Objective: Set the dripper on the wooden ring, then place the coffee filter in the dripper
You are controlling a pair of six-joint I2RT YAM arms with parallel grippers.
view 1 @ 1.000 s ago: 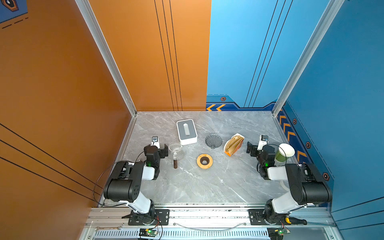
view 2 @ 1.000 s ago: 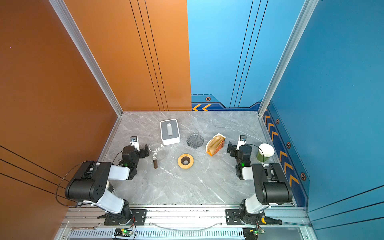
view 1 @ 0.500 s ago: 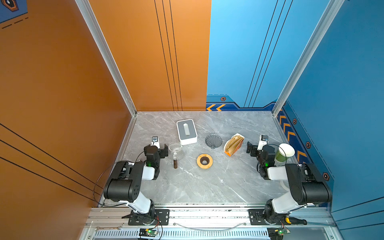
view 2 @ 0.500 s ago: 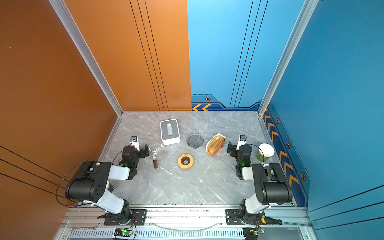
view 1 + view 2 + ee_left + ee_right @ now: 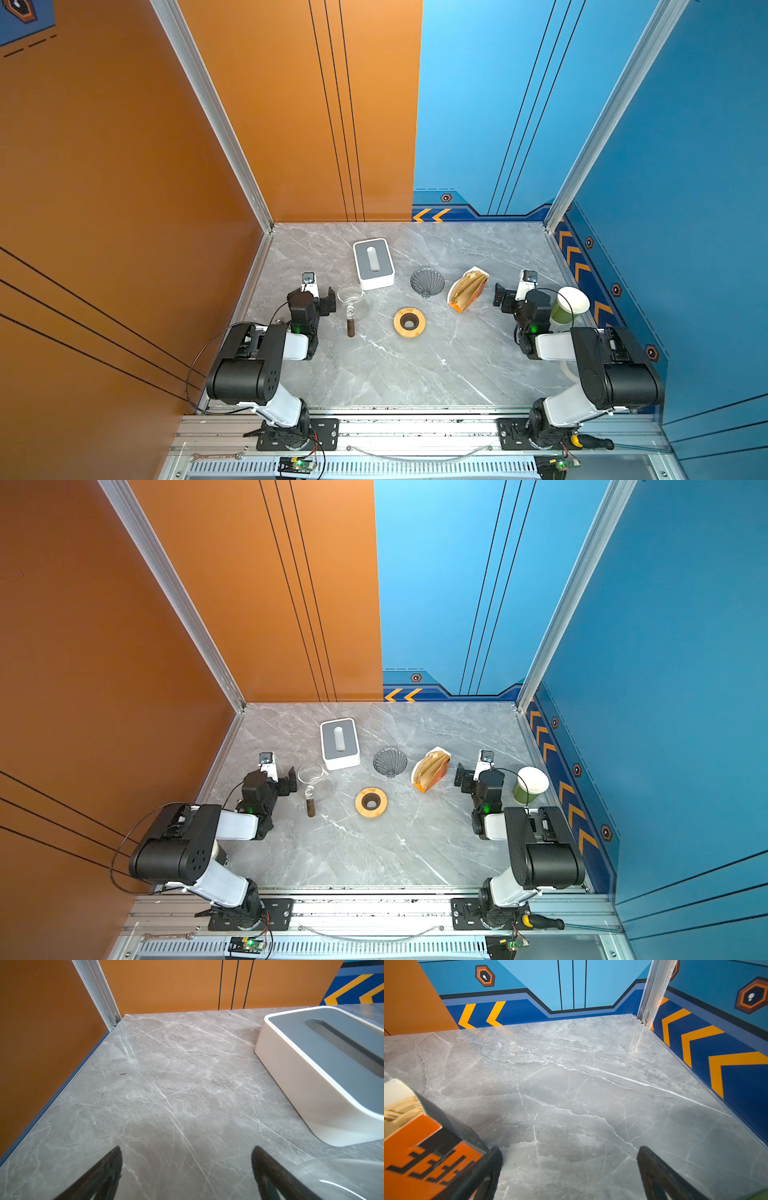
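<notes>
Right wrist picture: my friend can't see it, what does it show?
Two dark fingers of the right gripper stand wide apart, empty, over a grey marble table. An orange box of tan paper filters sits beside one finger.

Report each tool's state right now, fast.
Left tool: open, holding nothing.
Right tool: open, holding nothing.

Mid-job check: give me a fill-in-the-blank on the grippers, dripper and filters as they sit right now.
1. The left gripper and right gripper are both ___.
2. The dripper is ___: no filter inside.
3. The filters sit in an orange box nearest the ___ gripper.
Missing words: open; empty; right.
</notes>
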